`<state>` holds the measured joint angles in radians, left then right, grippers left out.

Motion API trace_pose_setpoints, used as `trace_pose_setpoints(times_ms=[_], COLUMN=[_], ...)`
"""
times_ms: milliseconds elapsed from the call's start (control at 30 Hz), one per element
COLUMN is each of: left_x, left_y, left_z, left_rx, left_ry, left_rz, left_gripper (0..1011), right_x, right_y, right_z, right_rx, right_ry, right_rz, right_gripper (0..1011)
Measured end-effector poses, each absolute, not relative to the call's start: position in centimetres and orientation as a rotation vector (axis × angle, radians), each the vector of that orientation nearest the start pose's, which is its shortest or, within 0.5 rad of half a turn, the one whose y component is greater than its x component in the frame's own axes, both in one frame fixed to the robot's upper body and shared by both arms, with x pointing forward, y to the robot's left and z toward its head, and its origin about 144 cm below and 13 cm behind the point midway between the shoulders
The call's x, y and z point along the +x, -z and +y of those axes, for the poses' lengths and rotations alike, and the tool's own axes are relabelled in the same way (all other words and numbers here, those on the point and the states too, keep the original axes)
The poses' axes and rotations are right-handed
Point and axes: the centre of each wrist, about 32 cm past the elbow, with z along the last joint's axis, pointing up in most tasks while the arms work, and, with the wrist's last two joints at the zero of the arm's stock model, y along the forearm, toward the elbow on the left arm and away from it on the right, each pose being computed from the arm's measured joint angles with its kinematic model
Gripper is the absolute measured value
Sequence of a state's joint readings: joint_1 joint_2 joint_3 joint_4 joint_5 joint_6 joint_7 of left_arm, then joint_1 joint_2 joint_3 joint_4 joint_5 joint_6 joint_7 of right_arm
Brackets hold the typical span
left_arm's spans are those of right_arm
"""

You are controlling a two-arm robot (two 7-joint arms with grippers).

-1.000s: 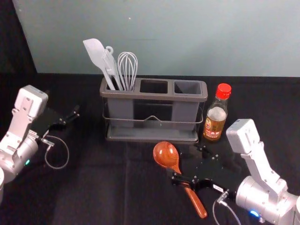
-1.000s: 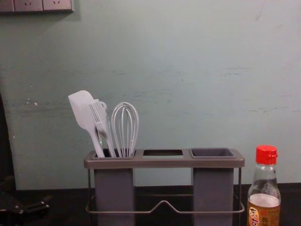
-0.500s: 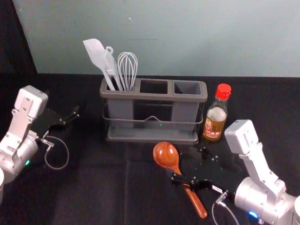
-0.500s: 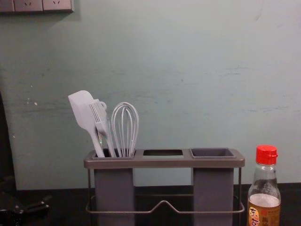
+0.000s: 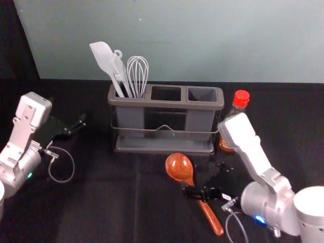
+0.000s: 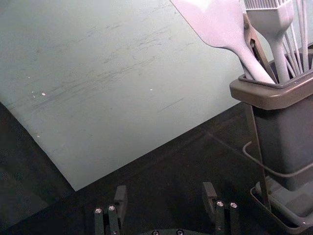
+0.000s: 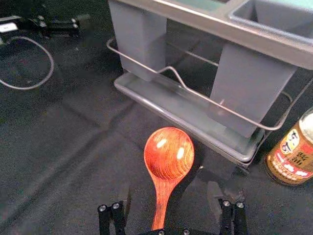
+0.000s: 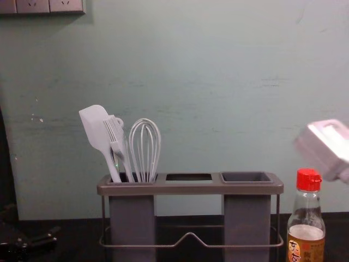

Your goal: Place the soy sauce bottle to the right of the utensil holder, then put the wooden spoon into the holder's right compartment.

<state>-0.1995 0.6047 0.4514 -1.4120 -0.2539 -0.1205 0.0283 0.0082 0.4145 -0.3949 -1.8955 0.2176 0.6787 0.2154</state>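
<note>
Head view: the utensil holder (image 5: 167, 104) stands upright on the black-covered desk (image 5: 101, 202), near the desk's back edge. The wooden spoon (image 5: 179, 166) lies on the desk in front of the holder. Its bowl is near the holder's front edge; its handle slants toward the near side and to the right.

The right gripper (image 5: 201, 177) is positioned at the spoon's handle, in front of the holder's right half. Right wrist view: its fingers (image 7: 226, 215) are spread, one on each side of the handle, with a gap between each finger and the wood.

Chest view: the soy sauce bottle (image 8: 306, 240) stands upright just beside the holder's right end, red cap (image 8: 309, 179) uppermost. The spatula (image 8: 94, 125), brush (image 8: 117, 146) and whisk (image 8: 144, 177) stand in the holder's left compartment, heads up. The right compartment (image 8: 246, 218) is on the bottle side.

The left gripper (image 5: 67, 110) is parked over the desk, left of the holder and apart from it, fingers (image 6: 209, 196) spread.
</note>
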Motion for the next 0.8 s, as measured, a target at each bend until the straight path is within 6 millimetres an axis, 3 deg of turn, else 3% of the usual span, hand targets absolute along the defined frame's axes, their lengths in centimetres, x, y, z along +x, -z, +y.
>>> trace_pose_setpoints(times_ms=[800], left_x=[48.9], left_y=[-114.0], left_z=[31.0], left_rx=[0.304], left_ry=[-1.248], left_rz=[-0.285], left_gripper=[1005], right_x=[46.9], right_y=[-121.8], right_z=[-15.0], right_rx=[-0.696], right_ry=[0.928], right_rz=[0.223], right_gripper=[1002])
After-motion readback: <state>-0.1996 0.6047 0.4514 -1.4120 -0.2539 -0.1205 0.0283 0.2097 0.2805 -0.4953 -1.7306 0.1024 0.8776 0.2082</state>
